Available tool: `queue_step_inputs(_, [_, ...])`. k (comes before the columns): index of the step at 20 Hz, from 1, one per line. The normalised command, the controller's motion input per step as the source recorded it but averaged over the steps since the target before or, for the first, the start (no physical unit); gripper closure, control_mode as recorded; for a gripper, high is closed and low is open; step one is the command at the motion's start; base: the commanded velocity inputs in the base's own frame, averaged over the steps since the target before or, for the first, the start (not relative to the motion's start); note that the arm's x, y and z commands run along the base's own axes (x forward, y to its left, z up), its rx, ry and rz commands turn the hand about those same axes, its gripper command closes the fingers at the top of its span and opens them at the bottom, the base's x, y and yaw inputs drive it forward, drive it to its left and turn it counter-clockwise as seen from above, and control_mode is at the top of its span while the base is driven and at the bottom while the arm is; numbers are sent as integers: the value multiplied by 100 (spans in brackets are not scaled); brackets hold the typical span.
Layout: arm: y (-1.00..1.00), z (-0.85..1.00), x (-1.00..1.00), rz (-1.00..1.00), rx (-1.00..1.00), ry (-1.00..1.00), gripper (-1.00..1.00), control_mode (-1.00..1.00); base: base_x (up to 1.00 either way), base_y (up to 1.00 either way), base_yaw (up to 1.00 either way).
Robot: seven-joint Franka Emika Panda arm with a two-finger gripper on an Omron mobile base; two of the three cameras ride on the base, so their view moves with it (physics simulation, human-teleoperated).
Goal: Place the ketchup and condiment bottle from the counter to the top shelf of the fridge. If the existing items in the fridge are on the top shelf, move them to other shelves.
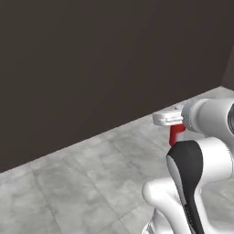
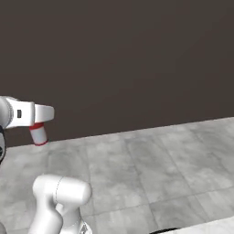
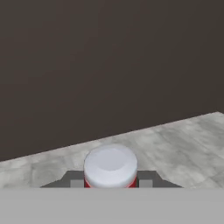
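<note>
My gripper (image 1: 170,120) is shut on the ketchup (image 1: 176,134), a bright red bottle with a white cap. It is held in the air above the floor, beside the arm's upper links. From the right base view the gripper (image 2: 42,117) sticks out to the right, and the ketchup (image 2: 38,133) hangs just under it with its red end low. In the hand view the ketchup's round white cap (image 3: 110,165) faces the camera between the two dark fingertips (image 3: 74,180). The condiment bottle, the counter, the fridge and its top shelf are out of view.
A plain dark wall (image 1: 91,59) stands straight ahead across all views. Grey tiled floor (image 2: 151,164) stretches in front of it. My own white arm links (image 1: 196,183) rise in the foreground.
</note>
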Motion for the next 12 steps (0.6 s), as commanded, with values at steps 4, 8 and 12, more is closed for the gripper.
queue_step_inputs(4, [0,0,0,0,0,0,100,100,97,-14,-48])
queue_step_inputs(8, [0,0,0,0,0,0,100,100,81,-9,-53])
queue_step_inputs(12, [0,0,0,0,0,0,100,100,83,-10,-53])
